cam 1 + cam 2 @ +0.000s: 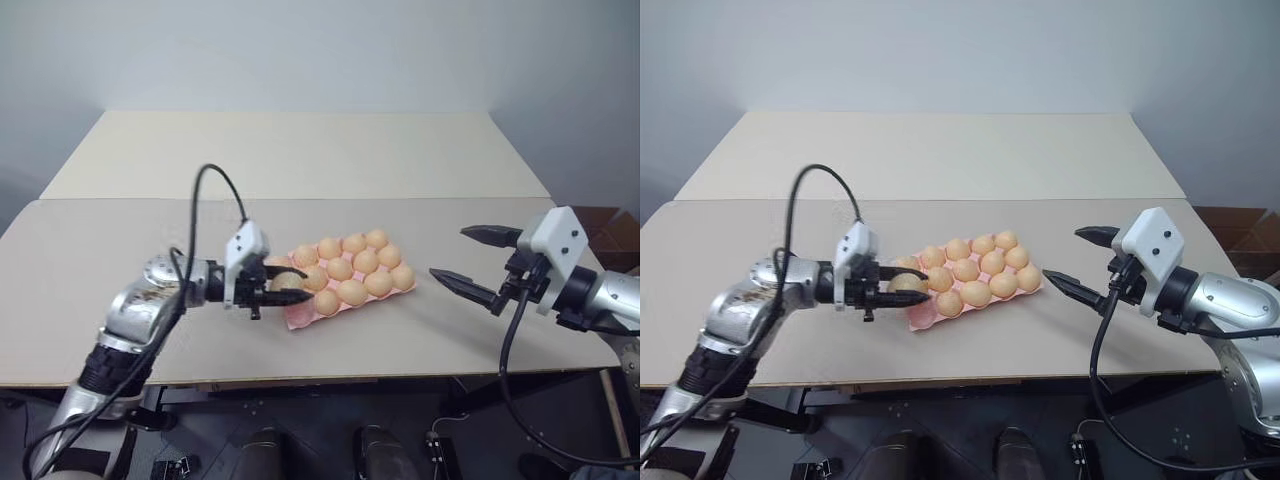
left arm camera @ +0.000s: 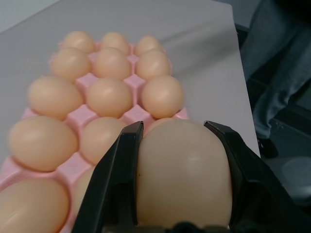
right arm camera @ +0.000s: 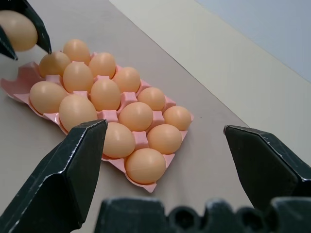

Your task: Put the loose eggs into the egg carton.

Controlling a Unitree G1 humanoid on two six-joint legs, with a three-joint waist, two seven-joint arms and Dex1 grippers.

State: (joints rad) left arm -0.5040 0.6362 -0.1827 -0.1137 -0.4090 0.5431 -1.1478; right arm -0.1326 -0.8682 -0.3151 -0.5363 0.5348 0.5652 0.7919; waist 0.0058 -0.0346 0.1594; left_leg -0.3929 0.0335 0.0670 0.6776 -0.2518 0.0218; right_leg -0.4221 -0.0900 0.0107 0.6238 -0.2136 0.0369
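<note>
1. The left pincer [image 1: 285, 285] is clamped on one egg [image 2: 182, 172], a black finger [image 2: 116, 184] pressed against each flank of the shell.
2. This held egg hangs over the near-left end of the egg carton [image 1: 300, 318], where a corner of bare pink shows beneath it.
3. In the left wrist view the egg sits between the two fingers with the filled cups stretching away behind it.
4. The pink carton lies flat on the table [image 1: 300, 160], turned at a slant, its long side running from the left pincer toward the far right.
5. The other eggs [image 1: 352, 291] rest in their cups, in three rows; I cannot count them surely, since the pincer covers the near-left end.
6. The right pincer [image 1: 470, 260] hangs with its fingers spread wide apart, holding nothing.
7. It stands to the right of the carton, apart from it, pointing toward it.
8. In the right wrist view the carton lies between the two spread fingers [image 3: 73, 170], with the left pincer and its egg at the carton's far end.
9. A person's trouser leg [image 2: 272, 73] stands beyond the table's edge.
</note>
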